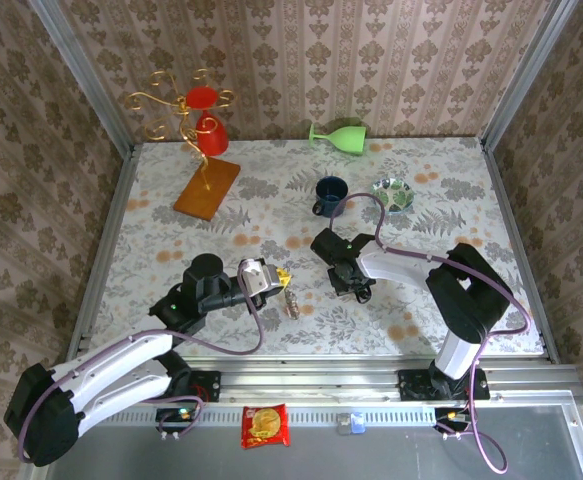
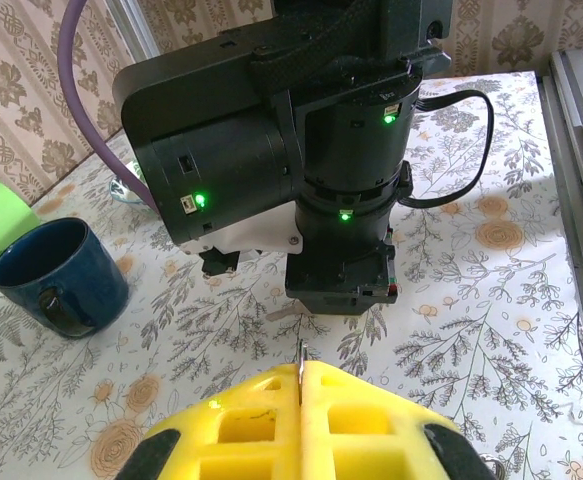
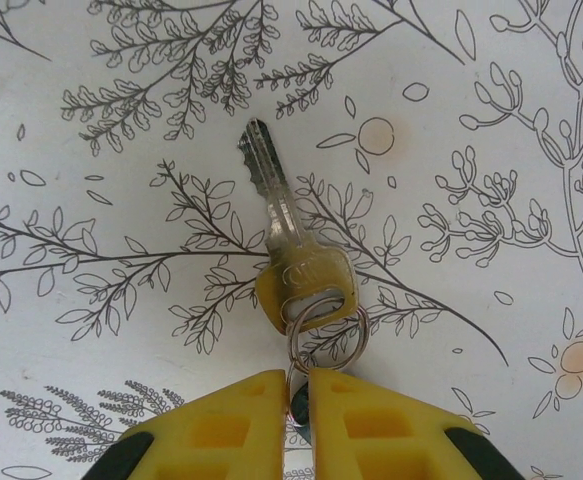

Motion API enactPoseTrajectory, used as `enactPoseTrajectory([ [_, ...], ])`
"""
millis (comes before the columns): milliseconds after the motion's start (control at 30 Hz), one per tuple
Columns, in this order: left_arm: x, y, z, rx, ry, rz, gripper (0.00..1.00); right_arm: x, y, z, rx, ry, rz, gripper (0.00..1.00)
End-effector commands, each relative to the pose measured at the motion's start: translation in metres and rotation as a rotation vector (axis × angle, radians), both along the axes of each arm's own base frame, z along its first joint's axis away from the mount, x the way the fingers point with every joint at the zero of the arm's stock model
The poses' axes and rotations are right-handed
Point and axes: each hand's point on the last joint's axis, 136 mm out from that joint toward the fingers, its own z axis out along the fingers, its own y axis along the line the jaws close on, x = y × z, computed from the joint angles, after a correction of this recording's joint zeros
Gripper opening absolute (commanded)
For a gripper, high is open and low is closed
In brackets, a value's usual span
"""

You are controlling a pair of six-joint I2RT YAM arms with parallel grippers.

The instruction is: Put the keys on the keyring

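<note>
Right gripper [image 3: 298,378] is down low on the desk [image 3: 91,80], on the near side of the blue mug [image 1: 331,195]. Its yellow fingers are drawn almost together, and the near edge of the keyring [image 3: 361,338] sits in the slit between them. It isn't a pinch on the wire yet. The ring is a small silvery loop already threaded through the yellowish head of one key [image 3: 289,245], which lies flat with its blade pointing away from the gripper.

Over to the left gripper [image 2: 301,372], also on the mug's near side and a little to its left. Its fingers are pressed fully together, with a metal sliver [image 2: 299,352] poking up between the tips. That could be a key seen edge-on, but I can't tell.

A small metal cluster [image 1: 293,300] rests on the desk just beside that gripper, nearer the arm bases than the mug; likely more keys.

As for handling, these are light, stiff, slick bits of metal. The ring is thin and, I'd judge, springy, so it could swivel or squirt out of a shallow pinch. A deeper grip across the wire would be safer. Keys are best taken by the broad head rather than the narrow blade, and lying flat on the desk they'll be awkward to get under.
</note>
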Motion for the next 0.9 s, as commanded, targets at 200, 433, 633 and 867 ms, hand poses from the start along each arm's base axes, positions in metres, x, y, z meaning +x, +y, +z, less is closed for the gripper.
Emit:
enactPoseTrajectory([
  [200,-0.0022,-0.0037,0.0230,-0.036,-0.059,-0.025,0.00,0.0037,-0.0050,0.0012,-0.063,0.003,0.013,0.16],
  [433,-0.0025,-0.0037,0.0227,-0.034,-0.058,-0.027,0.00,0.0024,-0.0068,0.0006,-0.077,0.006,0.016,0.12],
  [633,-0.0025,-0.0038,0.0228,-0.034,-0.060,-0.027,0.00,0.0009,-0.0085,0.0007,-0.088,0.016,0.018,0.17],
  [867,-0.0022,-0.0039,0.0230,-0.033,-0.060,-0.028,0.00,-0.0029,-0.0088,-0.0018,-0.100,0.034,0.027,0.17],
])
